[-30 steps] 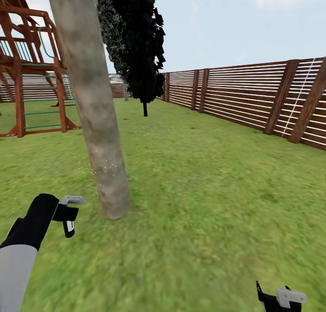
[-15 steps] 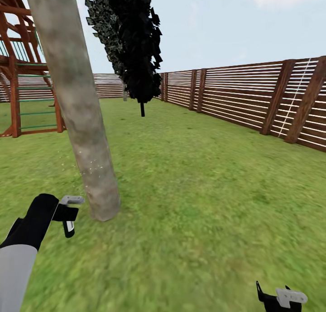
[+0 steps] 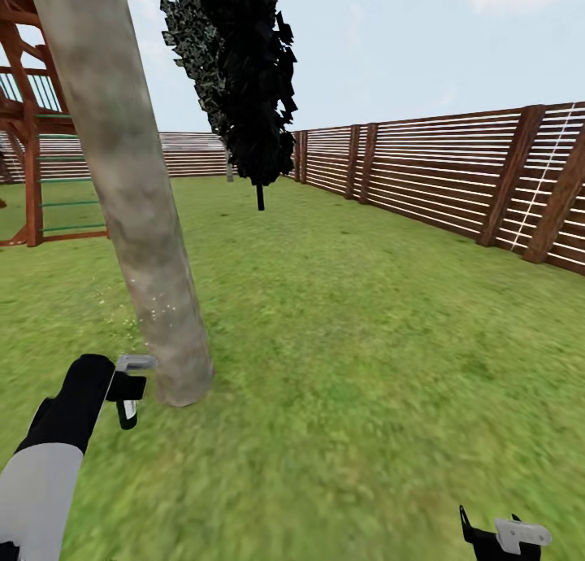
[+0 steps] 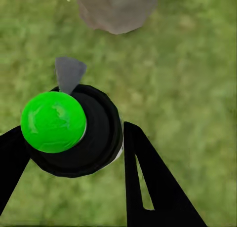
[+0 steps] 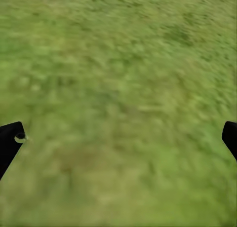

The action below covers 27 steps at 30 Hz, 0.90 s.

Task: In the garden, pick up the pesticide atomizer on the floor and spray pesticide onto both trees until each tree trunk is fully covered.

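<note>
Head view: left end effector (image 3: pixel 127 390) pinching atomizer (image 4: pixel 69 131) beside tree trunk (image 3: pixel 134 219); right end effector (image 5: pixel 118 140) spread.

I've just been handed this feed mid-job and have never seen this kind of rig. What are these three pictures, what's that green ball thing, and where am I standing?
You are driving a two-armed wheeled robot in a simulated garden. The big picture comes from its head camera, looking forward and down: grass lawn, a slatted wooden fence, a wooden play frame, a dark columnar tree, and close ahead a thick grey tree trunk.

The other two pictures come from cameras at each wrist, looking along the jaws.

The left gripper is shut on the pesticide atomizer; the green ball is its top, seen from above, with the grey nozzle pointing toward the trunk's base. In the head view it sits just beside the trunk.

The right gripper is open, holding nothing, over bare grass.
</note>
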{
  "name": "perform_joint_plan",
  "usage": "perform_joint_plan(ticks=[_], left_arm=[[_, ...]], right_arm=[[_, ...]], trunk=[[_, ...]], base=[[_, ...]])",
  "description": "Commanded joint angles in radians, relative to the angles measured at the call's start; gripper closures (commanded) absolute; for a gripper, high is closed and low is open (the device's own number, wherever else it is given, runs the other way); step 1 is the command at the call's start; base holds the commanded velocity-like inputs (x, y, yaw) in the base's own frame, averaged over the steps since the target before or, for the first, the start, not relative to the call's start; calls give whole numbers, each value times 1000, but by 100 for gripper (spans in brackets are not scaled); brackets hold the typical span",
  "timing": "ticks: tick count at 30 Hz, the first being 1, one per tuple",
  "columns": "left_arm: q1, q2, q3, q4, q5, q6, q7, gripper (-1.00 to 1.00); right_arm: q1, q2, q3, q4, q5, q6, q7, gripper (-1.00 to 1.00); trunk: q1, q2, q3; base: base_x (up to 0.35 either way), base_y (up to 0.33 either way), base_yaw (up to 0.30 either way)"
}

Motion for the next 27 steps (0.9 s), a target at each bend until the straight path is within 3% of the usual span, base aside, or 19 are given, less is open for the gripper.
perform_joint_plan(ticks=[1, 4, 9, 13, 19, 23, 27], left_arm=[[19, 0, 12, 7, 6, -13, 11, 100], [44, 2, 28, 45, 7, -31, 20, 100], [48, -23, 30, 53, 11, -32, 23, 100], [49, -13, 43, 53, 8, -33, 21, 100], [51, -25, 38, 52, 9, -34, 23, 100], [51, -30, 38, 57, 11, -34, 22, 100], [52, -24, 39, 122, 5, -52, 21, 100]], right_arm=[[0, 0, 0, 0, 0, 0, 0, -100], [0, 0, 0, 0, 0, 0, 0, -100], [0, 0, 0, 0, 0, 0, 0, -100], [0, 0, 0, 0, 0, 0, 0, -100], [0, 0, 0, 0, 0, 0, 0, -100], [0, 0, 0, 0, 0, 0, 0, -100], [0, 0, 0, -1, 0, 0, 0, -100]], trunk=[[0, 0, 0], [0, 0, 0], [0, 0, 0], [0, 0, 0], [0, 0, 0], [0, 0, 0], [0, 0, 0]], base=[[2, -1, 12], [1, 0, 4], [0, 0, 18], [0, 0, 235], [7, 0, 88], [277, 0, 2], [334, 0, 13]])
